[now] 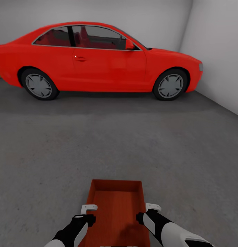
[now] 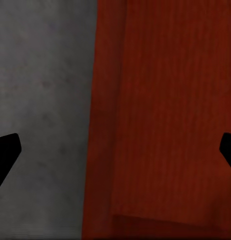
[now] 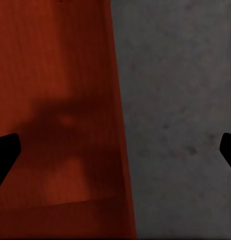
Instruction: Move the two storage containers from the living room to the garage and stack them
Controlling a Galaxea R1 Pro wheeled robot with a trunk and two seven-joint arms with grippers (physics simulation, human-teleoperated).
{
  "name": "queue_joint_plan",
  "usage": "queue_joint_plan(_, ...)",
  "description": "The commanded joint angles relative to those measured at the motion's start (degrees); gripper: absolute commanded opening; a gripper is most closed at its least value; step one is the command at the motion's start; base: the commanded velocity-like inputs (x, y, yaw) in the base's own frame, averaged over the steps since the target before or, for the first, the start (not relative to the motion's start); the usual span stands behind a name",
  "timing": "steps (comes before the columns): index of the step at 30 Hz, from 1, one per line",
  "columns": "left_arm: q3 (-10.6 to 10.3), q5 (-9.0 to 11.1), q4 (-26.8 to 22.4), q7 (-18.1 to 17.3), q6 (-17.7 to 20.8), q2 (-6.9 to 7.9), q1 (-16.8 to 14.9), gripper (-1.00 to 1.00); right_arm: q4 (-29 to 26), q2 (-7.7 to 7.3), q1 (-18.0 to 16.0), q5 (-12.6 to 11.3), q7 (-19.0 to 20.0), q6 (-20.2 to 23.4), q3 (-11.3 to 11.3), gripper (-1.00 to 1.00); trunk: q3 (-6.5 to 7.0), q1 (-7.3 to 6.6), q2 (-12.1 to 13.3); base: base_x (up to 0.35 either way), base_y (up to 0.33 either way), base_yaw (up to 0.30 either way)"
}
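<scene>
Head view shows the red-orange, ribbed, lidless plastic storage container (image 1: 116,206), long and shallow like a tray, low in front of me on or just above the mottled dark-grey concrete floor (image 1: 132,144), well short of the glossy red car (image 1: 98,58). My left fingers (image 1: 88,212) and right fingers (image 1: 146,212) stand spread over its two long walls, gripping nothing. I judge this container is being placed in the garage; next I must lift clear and fetch the second.
</scene>
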Motion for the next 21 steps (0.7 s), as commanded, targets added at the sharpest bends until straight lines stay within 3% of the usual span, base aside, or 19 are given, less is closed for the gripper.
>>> queue_joint_plan(1,-0.5,0.6,-0.1,0.4,0.3,0.04,0.0,1.00,-0.1,0.03,0.0,-0.3,-0.2,0.2,-0.2,1.00,0.14,-0.24,0.4,0.000,0.000,0.000)
queue_joint_plan(21,-0.5,0.6,-0.1,0.4,0.3,0.04,0.0,1.00,0.0,0.12,0.0,-0.3,-0.2,0.2,-0.2,1.00,3.73,-4.63,8.4,0.000,0.000,0.000)
